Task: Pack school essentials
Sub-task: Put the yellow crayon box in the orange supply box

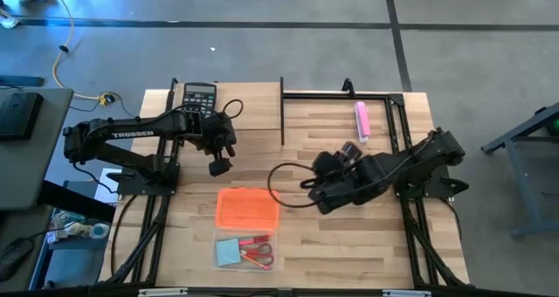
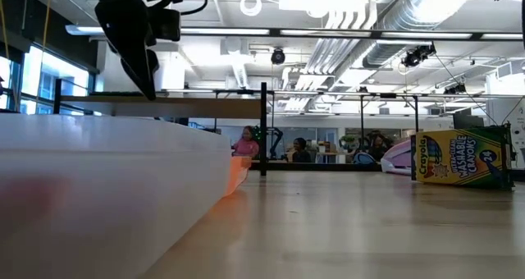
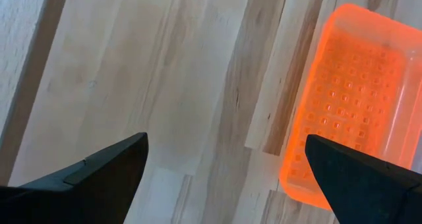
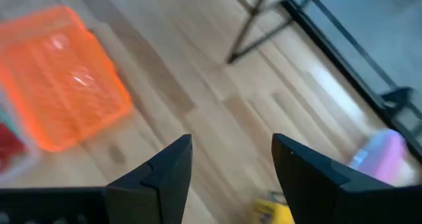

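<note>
I've got the left claw (image 1: 219,167) hanging left of centre in the overhead frame, fingers spread apart over bare table (image 1: 349,245), gripping nothing. My right claw (image 1: 320,195) sits right of centre, fingers apart too, also empty. Lower centre, the orange lid (image 1: 247,207) lies beside the clear box (image 1: 244,252) holding the light-blue notepad (image 1: 229,252) and red-handled scissors (image 1: 256,251).

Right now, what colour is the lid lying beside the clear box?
Bright orange lid, best seen in the high view.
</note>
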